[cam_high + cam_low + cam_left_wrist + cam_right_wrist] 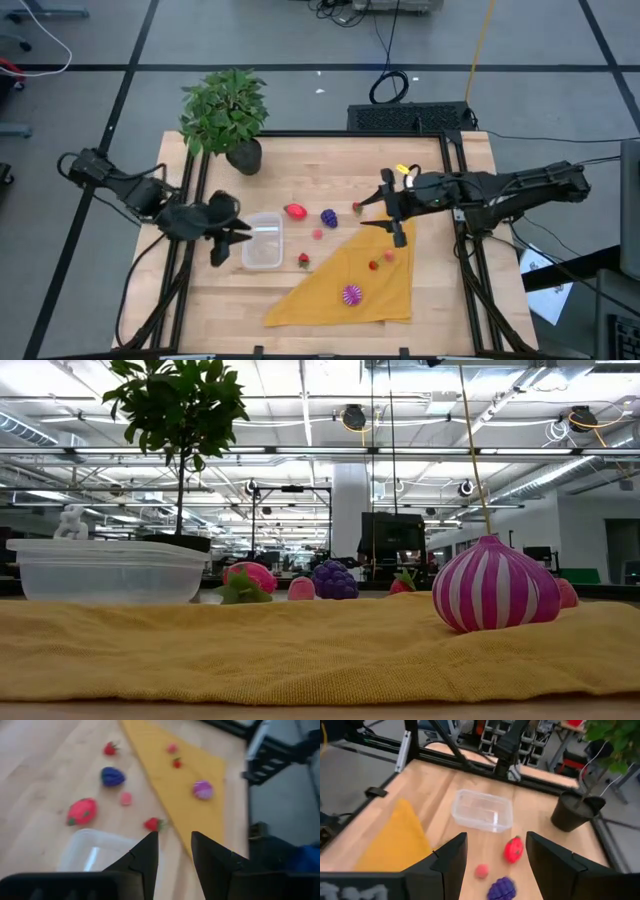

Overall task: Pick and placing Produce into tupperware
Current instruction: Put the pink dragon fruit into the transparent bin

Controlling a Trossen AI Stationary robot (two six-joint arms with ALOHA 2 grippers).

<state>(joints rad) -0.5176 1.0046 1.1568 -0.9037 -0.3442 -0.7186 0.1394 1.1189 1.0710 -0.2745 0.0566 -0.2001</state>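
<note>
Looking level across the table, you get the yellow cloth [300,650] closest, with the striped purple-and-white bulb [495,586] sitting on it; behind come the tupperware [105,570], a pink-red fruit [248,580], a small pink piece [301,589] and the purple grape cluster [335,579], with the potted plant [180,420] rising at the back. Neither arm shows there.

From overhead you see what that view hides: the left gripper [238,238] hangs just beside the tupperware's [262,240] left edge, its fingers [142,857] a narrow gap apart with nothing between them. The right gripper [392,213] hovers over the cloth's top corner, its fingers [451,854] spread and empty.

All produce lies outside the empty box: the red fruit [295,211] and grapes [328,216] just beyond it, a strawberry [303,260] at the cloth's edge, two small pieces [381,260] and the magenta ball [351,294] on the cloth [385,300]. Bare wood lies open along the near-left side of the table [220,300]; the plant [225,105] crowds the far left corner.
</note>
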